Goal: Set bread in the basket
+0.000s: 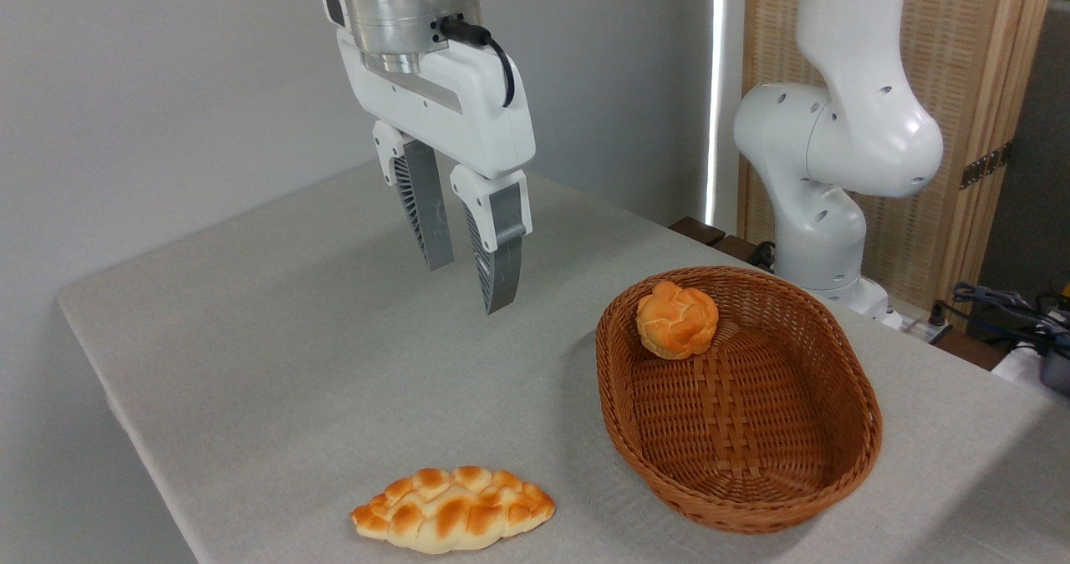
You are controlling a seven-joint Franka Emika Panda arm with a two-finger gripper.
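The bread, a small round knotted bun with a golden-orange crust, rests inside the basket against its far left wall. The basket is a large reddish-brown oval of woven wicker on the right half of the table. My gripper hangs open above the table to the left of the basket, well clear of the rim, with nothing between its ribbed grey fingers.
A longer flat braided loaf lies near the table's front edge, left of the basket. The arm's white base stands behind the basket, with a wooden screen behind it. Cables and gear sit at the far right.
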